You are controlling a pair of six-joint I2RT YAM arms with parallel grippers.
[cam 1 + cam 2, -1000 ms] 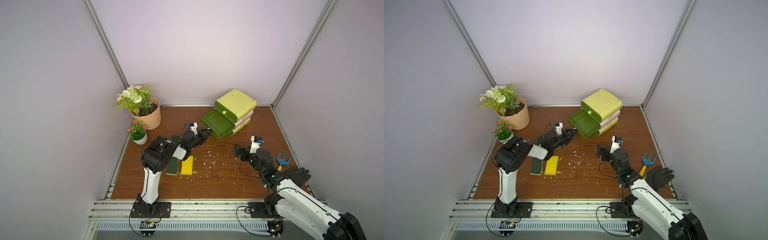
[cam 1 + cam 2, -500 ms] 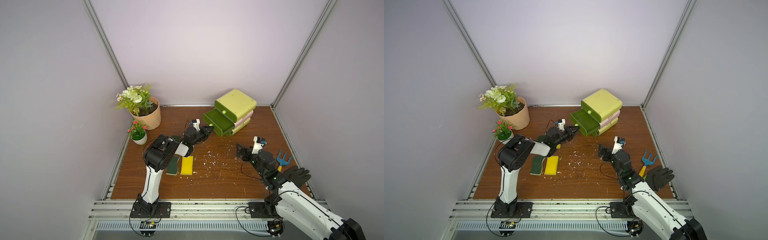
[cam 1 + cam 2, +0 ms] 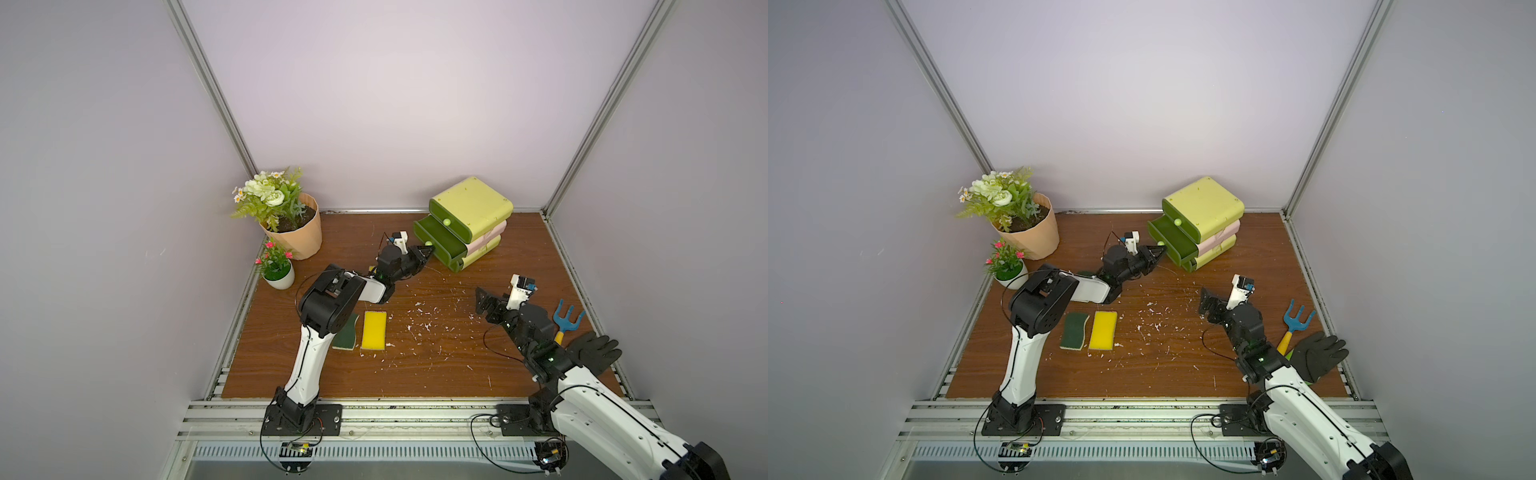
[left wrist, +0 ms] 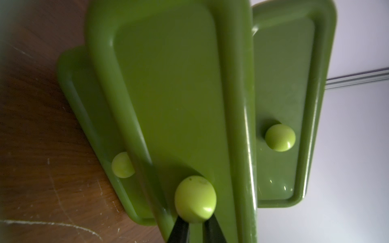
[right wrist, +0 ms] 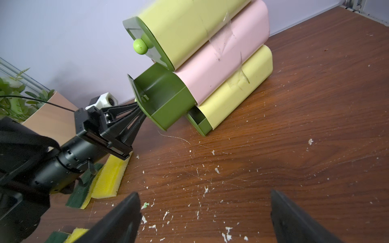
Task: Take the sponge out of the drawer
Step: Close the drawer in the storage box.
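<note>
The drawer unit (image 3: 471,208) stands at the back, with its dark green middle drawer (image 3: 440,245) (image 5: 166,94) partly pulled out; no sponge shows in the part I can see. My left gripper (image 3: 428,249) (image 4: 195,218) is shut on that drawer's light green knob (image 4: 195,198). A yellow sponge (image 3: 373,336) (image 3: 1103,330) and a dark green one (image 3: 345,332) (image 3: 1074,331) lie side by side on the table by the left arm. Another sponge (image 5: 109,174) lies partly under the left wrist. My right gripper (image 3: 484,300) (image 5: 204,202) is open over the table.
A large flower pot (image 3: 291,224) and a small white pot (image 3: 278,274) stand at the back left. A blue hand rake (image 3: 567,320) and a black glove (image 3: 594,353) lie at the right edge. White crumbs (image 3: 419,320) are scattered mid-table.
My left gripper has moved towards the drawer unit and closed on the middle drawer's knob. The drawer now sticks out less than before. The right arm has barely shifted.
</note>
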